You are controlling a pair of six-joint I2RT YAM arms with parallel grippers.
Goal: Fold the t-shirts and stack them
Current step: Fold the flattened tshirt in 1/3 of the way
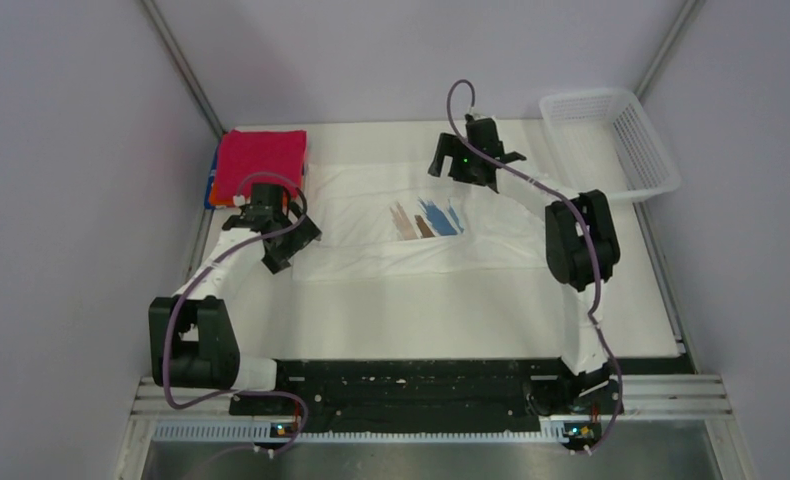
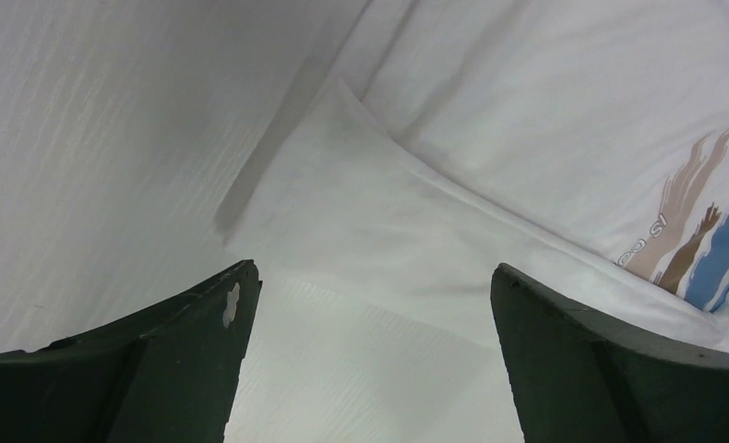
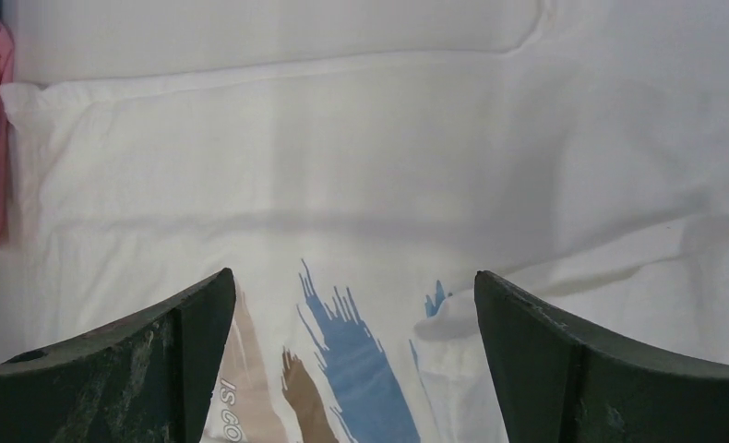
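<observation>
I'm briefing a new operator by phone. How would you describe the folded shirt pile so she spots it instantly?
Find the white table and look to its far left corner, beyond the left claw. There sits a stack of folded cloth shirts. Its crimson top, with orange and blue edges at its left side, sets it apart from the large white printed t-shirt spread flat beside it.

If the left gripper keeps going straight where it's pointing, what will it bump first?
Probably the white t-shirt: its flat corner flap lies just ahead of the open left gripper, though depth is hard to judge.
</observation>
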